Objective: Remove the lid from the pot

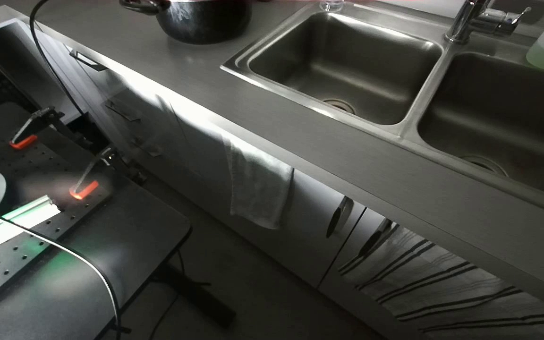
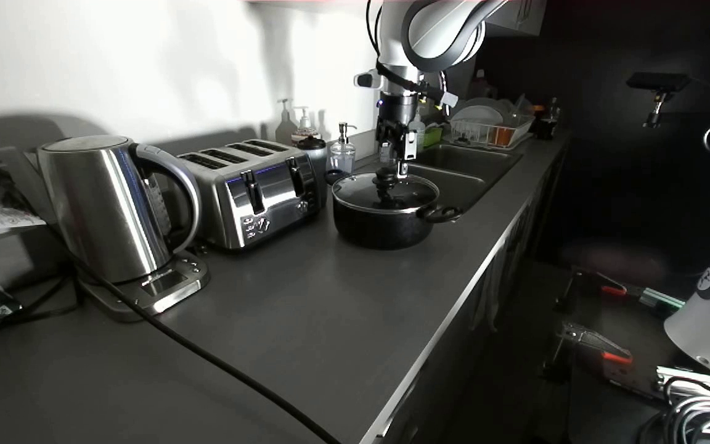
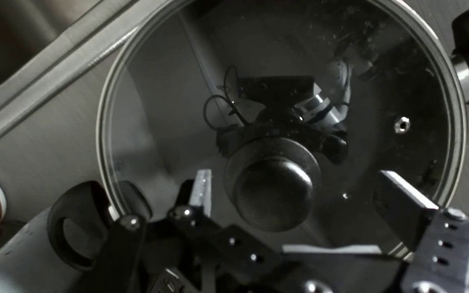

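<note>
The gripper [image 3: 301, 190] stood over the pot [image 2: 383, 228], fingers [image 3: 403, 209] apart with the knob [image 3: 276, 195] between them; the lid [image 2: 362, 193] sat on the pot, the toaster [image 2: 272, 194] and sink [image 1: 422, 97] near it.

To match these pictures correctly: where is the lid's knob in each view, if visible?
In an exterior view: not visible; the top edge crops the pot.
In an exterior view: the knob, slightly above and right of centre.
Wrist view: the knob, below and right of centre.
Shared landmark: the steel sink, beside the pot in both exterior views; its rim crosses the wrist view's upper left.
</note>
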`<state>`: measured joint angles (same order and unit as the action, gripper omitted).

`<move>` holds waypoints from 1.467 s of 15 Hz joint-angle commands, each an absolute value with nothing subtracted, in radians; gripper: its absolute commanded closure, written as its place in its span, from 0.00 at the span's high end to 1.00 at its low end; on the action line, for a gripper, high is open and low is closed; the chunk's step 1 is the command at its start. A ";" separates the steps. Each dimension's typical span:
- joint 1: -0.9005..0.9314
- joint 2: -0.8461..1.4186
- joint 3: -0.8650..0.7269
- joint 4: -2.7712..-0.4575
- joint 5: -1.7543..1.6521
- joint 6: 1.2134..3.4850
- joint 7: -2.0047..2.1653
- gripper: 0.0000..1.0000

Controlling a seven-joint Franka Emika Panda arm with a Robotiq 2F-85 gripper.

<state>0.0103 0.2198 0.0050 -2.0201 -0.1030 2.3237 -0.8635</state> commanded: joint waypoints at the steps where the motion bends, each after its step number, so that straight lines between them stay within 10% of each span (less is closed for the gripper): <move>1: -0.008 0.264 0.026 -1.970 -0.113 2.332 -0.884 1.00; 7: -0.014 0.311 0.038 -1.930 -0.113 2.324 -0.882 1.00; 14: -0.018 0.316 0.048 -1.915 -0.114 2.329 -0.884 0.36; 22: -0.019 0.298 0.051 -1.923 -0.115 2.338 -0.886 0.25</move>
<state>-0.0048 0.3010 0.0350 -1.9280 -0.1041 2.3230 -0.8652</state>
